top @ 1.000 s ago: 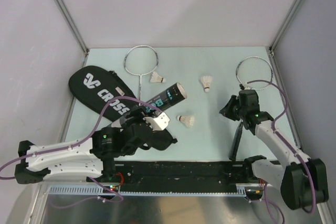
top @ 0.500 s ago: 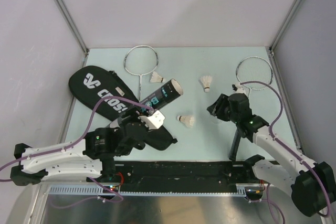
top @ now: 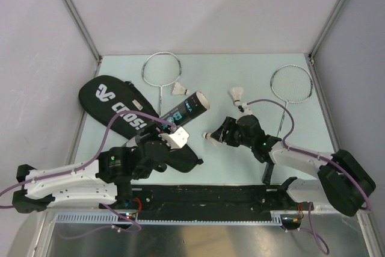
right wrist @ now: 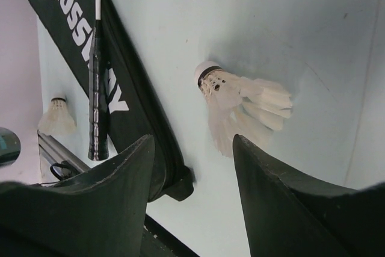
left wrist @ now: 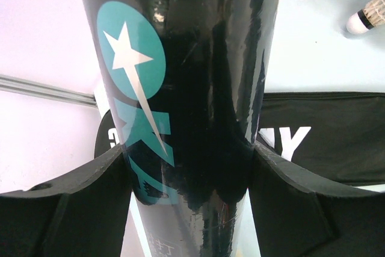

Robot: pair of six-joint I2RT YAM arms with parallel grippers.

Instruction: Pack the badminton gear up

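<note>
Left arm: it reaches from its base at the near-left corner towards the middle of the table (top: 258, 67), with the forearm low and the wrist turned towards the far right.
Left gripper (left wrist: 189, 173): clamped around the tube (top: 191, 109), with both fingers pressed against its glossy black sides in the left wrist view.
Tube: black with teal lettering. It slants from the left gripper up towards the far right, with its open end facing away from the arm and its lower part over the middle of the racket bag (top: 117, 109).
Right arm: it is stretched well to the left from its base at the near-right corner, lying low across the table with the wrist near the centre.
Right gripper (right wrist: 192, 142): the fingers are spread and hold nothing, and their tips are aimed at the near shuttlecock (right wrist: 240, 103).
Near shuttlecock: it lies on its side on the table just ahead of the right gripper, not touching the fingers, with its cork towards the bag.
Other shuttlecocks: one (top: 178, 89) lies beside the left racket's shaft, another (top: 237, 94) is at centre far.
Left racket (top: 161, 67): its head is at the far edge and its black handle rests on the bag.
Right racket (top: 291, 82): its head is at far right and its handle points towards the near edge.
</note>
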